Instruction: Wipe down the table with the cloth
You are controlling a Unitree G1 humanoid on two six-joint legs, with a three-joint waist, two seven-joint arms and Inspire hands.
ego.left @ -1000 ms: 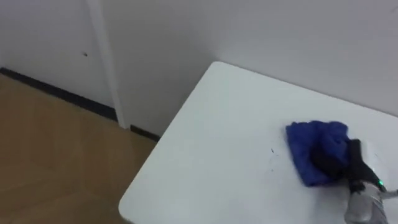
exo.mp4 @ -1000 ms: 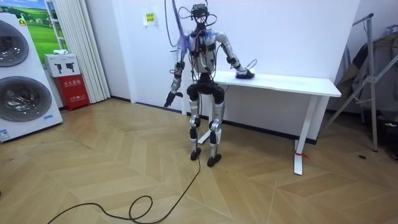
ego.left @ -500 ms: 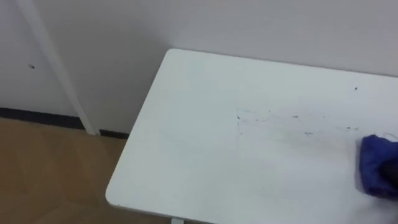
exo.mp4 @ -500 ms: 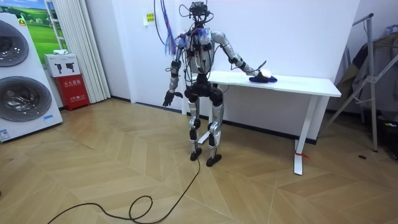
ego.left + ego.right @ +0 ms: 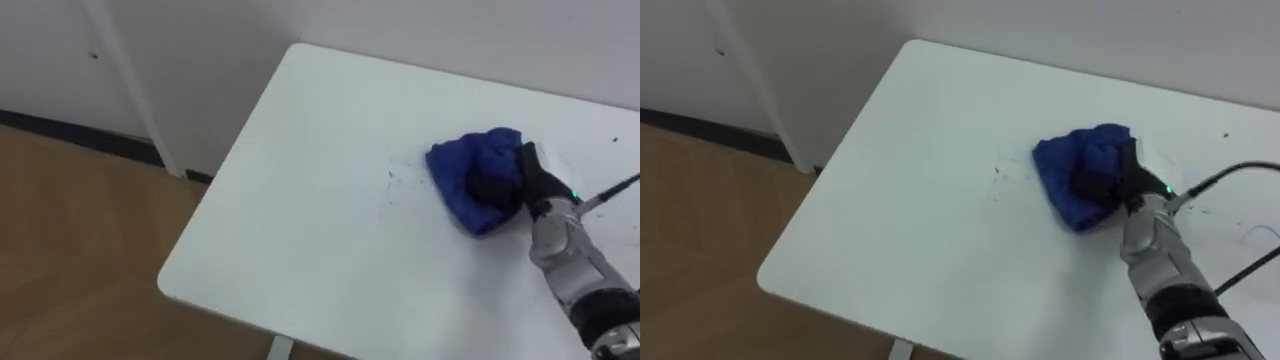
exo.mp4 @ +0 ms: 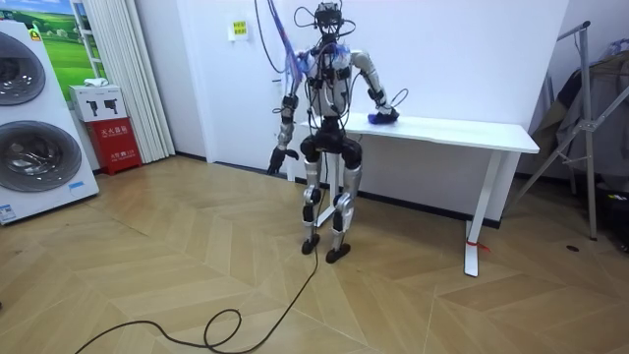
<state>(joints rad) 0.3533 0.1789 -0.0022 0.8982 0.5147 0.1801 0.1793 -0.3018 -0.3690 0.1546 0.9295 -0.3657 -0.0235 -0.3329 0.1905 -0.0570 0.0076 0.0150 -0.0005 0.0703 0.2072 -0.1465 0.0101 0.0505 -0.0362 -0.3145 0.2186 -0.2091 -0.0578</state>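
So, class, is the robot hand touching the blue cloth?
Touching. The left eye view shows the right robot hand resting on the cloth, sunk into its folds.

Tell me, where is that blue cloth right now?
The blue cloth lies bunched on the white table, to the right in the left eye view, under the robot's right hand and just right of some dark marks.

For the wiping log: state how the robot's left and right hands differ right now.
The right hand is up on the white table, resting on the blue cloth; the left hand hangs low beside the hip, off the table. The right arm reaches forward; the left arm hangs down.
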